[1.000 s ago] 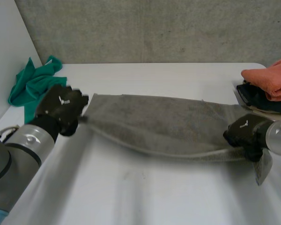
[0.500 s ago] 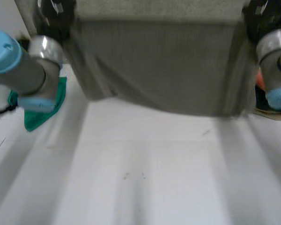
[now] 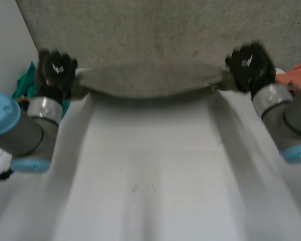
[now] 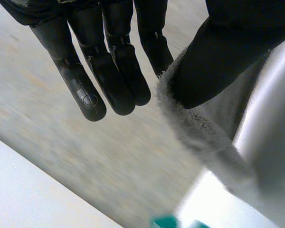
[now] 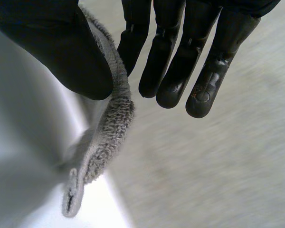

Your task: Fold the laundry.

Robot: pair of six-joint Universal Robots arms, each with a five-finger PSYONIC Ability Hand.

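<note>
A grey towel is stretched between my two hands over the far part of the white table. My left hand holds its left end and my right hand its right end. In the left wrist view the thumb of the left hand pinches the fluffy towel edge against straight fingers. The right wrist view has the right hand clamping the towel corner between thumb and straight fingers.
A green cloth lies at the far left behind the left hand. An orange cloth sits at the far right. A concrete wall rises behind the table. The near half of the table is bare.
Both hands swung the towel up off the table, held it hanging high, then carried it away toward the far edge, where it now hangs raised and sagging.
</note>
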